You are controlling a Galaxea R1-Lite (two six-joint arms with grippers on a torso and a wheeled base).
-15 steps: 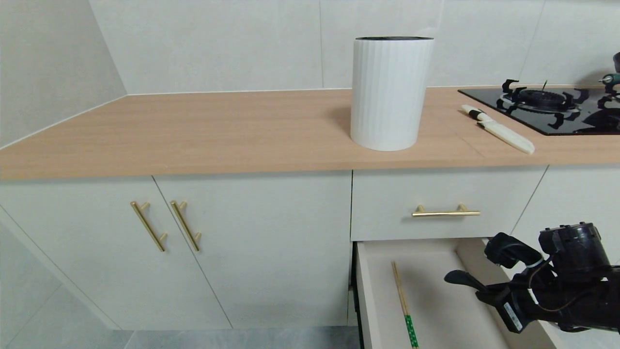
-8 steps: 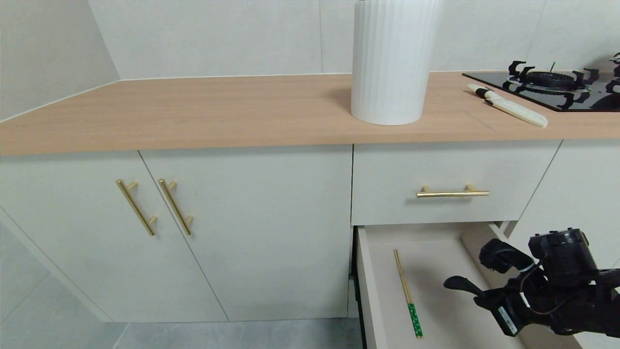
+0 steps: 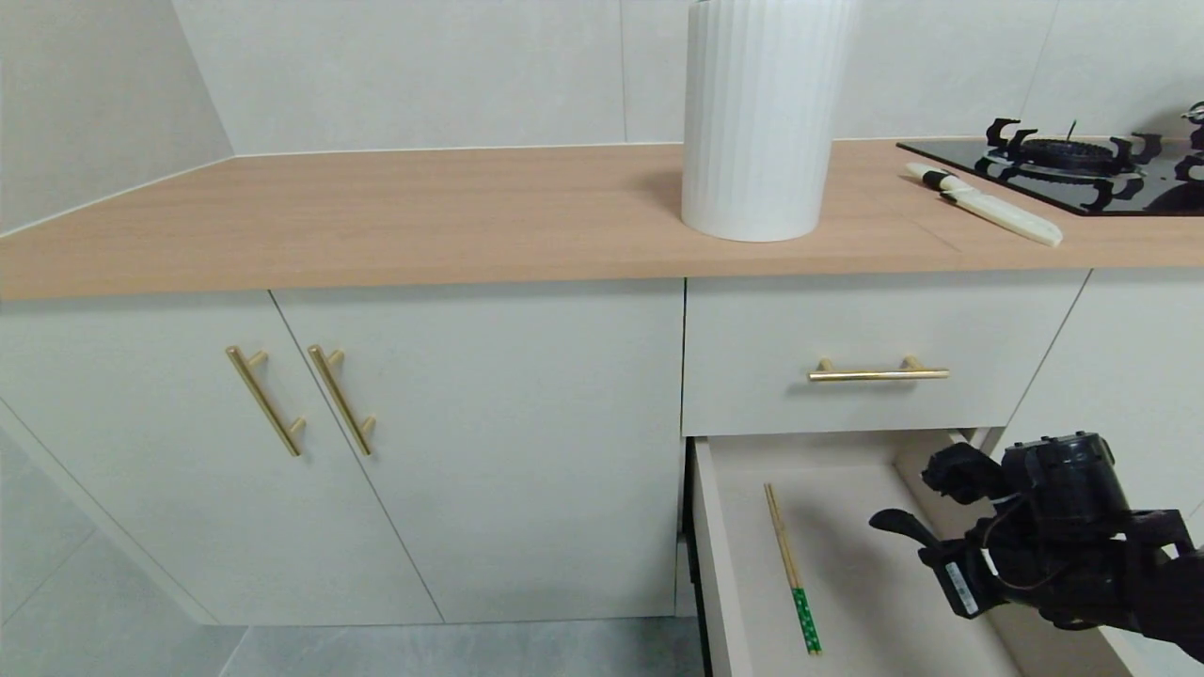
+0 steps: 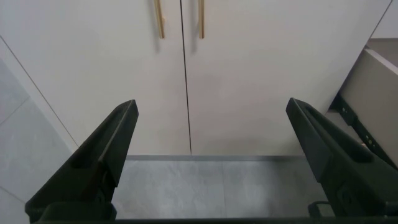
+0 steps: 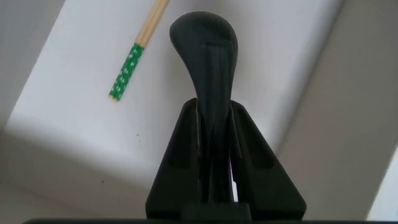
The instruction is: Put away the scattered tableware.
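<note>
A pair of wooden chopsticks with green patterned ends lies in the open lower drawer; they are also in the right wrist view. My right gripper hangs over the drawer's right side, to the right of the chopsticks. Its fingers are shut on a black thing with a rounded end. A white knife lies on the wooden counter beside a tall white ribbed cylinder. My left gripper is open, low in front of the two cabinet doors.
A black gas hob sits at the counter's right end. The upper drawer with a gold handle is closed above the open one. Grey floor lies below the cabinet doors. The counter's left half is bare wood.
The head camera has tilted down, so the whole scene shifted up. My right gripper sank a little and moved slightly to the left over the drawer. The chopsticks stay put.
</note>
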